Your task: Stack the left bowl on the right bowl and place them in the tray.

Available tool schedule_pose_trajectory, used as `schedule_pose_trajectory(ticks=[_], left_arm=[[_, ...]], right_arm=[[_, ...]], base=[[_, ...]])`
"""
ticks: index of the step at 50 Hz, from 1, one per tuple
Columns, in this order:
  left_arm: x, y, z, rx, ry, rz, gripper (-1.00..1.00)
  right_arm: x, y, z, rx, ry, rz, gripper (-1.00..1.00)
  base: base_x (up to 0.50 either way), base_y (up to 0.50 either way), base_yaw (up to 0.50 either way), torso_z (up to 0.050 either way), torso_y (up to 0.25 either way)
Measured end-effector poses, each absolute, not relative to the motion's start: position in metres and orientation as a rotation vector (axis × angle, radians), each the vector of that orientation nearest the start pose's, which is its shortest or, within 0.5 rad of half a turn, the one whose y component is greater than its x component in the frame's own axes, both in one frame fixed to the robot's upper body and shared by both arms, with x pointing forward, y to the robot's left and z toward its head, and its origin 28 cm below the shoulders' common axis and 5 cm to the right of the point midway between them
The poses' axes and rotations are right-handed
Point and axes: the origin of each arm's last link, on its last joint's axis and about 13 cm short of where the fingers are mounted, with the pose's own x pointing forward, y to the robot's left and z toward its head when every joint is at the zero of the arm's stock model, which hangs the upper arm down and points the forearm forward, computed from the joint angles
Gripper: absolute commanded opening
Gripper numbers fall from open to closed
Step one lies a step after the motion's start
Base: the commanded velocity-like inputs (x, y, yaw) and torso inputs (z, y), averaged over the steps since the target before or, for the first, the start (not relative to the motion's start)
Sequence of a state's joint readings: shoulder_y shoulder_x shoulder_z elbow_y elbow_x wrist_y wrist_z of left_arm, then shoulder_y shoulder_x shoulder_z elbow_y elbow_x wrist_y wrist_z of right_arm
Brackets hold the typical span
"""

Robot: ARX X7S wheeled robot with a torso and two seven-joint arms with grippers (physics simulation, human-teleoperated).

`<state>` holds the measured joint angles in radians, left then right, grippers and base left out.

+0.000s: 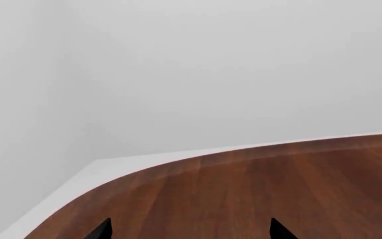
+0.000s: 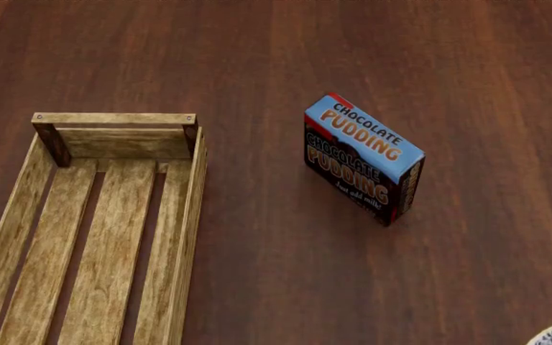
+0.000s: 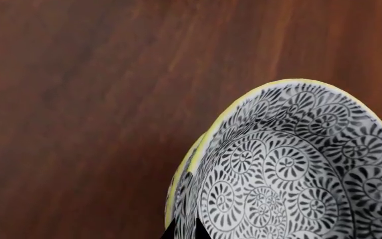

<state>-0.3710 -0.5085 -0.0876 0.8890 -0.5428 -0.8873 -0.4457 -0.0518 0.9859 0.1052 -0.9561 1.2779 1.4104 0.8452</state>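
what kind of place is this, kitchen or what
Probably a simulated dining or kitchen tabletop: a dark wood table holding a slatted wooden tray, a chocolate pudding box and a patterned bowl. Bare pale walls lie beyond the table edge.

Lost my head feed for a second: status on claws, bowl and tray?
Left claw open over bare table. Right claw at patterned bowl rim, grip unclear. Tray empty. Pudding box standing beside it.

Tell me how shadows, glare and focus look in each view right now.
Head view: sharp, even light, no glare; the pudding box casts a soft shadow, the tray is evenly lit. Left wrist view: flat pale background, table edge slightly soft. Right wrist view: the bowl is crisp and cropped by the frame.
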Motion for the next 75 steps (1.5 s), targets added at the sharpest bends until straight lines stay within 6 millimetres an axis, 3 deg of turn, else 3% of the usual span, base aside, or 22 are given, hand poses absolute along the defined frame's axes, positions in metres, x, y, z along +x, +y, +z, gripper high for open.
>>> schedule_pose_trajectory(ticks=[41, 75], left_arm=[[0.201, 0.257, 0.211, 0.155, -0.336, 0.142, 1.00], [0.200, 0.257, 0.212, 0.157, -0.338, 0.145, 1.00]], right_arm=[[0.119, -0.202, 0.133, -0.644, 0.691, -0.024, -1.00], [0.127, -0.204, 0.123, -0.631, 0.709, -0.026, -1.00]], base=[[0.00, 0.00, 0.00, 0.000, 0.000], [0.00, 0.00, 0.00, 0.000, 0.000]])
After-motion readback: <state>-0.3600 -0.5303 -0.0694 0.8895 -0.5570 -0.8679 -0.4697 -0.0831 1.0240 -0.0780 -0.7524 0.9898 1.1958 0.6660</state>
